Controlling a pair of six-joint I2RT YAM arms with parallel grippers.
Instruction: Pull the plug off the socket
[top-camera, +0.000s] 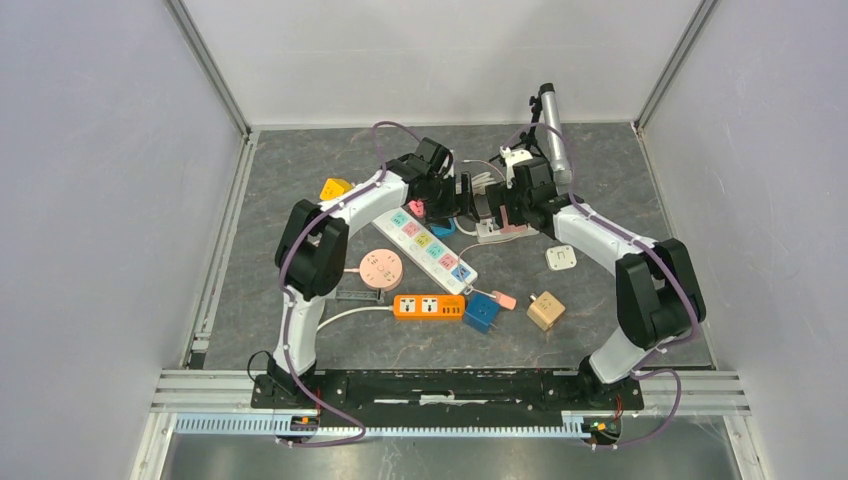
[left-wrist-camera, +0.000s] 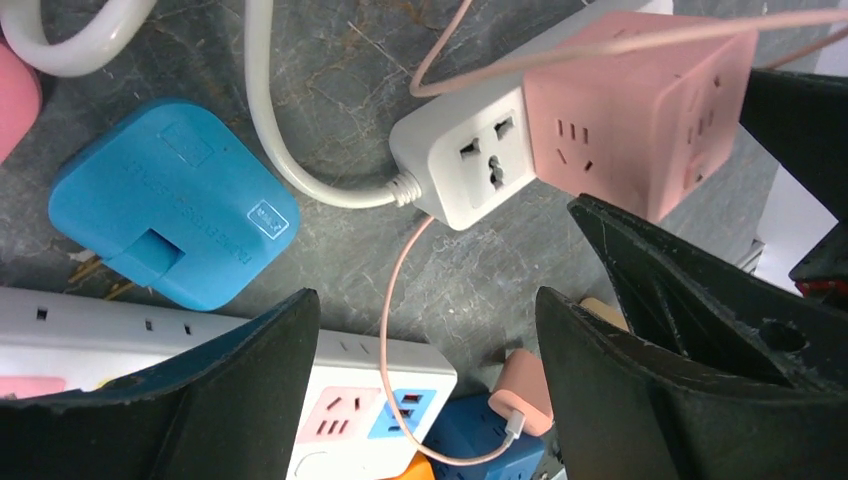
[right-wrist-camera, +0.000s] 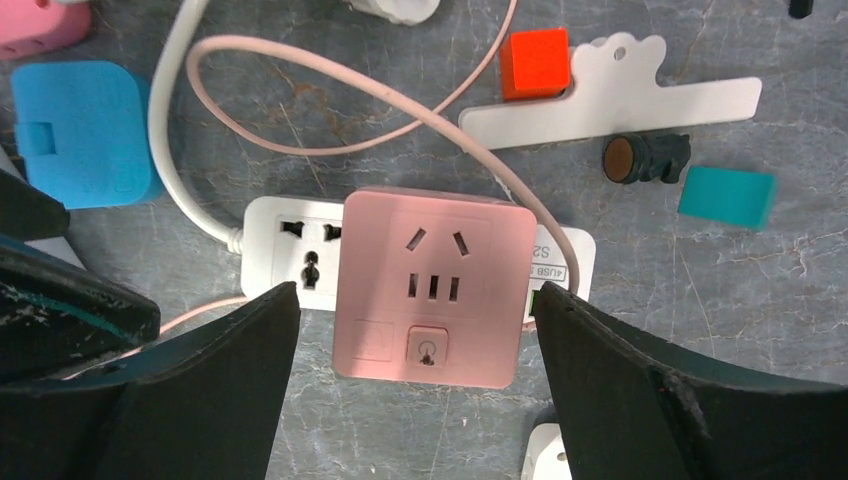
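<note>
Pink cube plug (right-wrist-camera: 432, 285) sits pushed into the white socket strip (right-wrist-camera: 290, 250), which lies flat on the table (top-camera: 620, 300) toward its far middle; only the outlet at the strip's cord end is left bare. On the left, the left arm reaches forward and bends inward with its wrist tipped down. The left gripper (left-wrist-camera: 420, 320) hangs wide and empty just short of that bare end (a blue adapter (left-wrist-camera: 170, 205) lies further left). It would do best to settle on the bare end and pin the strip down. Further right, the right arm mirrors that pose, and the right gripper (right-wrist-camera: 415, 300) stands wide, a finger on either side of the cube, neither touching. I judge it should close squarely on the flat sides and draw straight off the pins without rocking, minding the pink cord.
</note>
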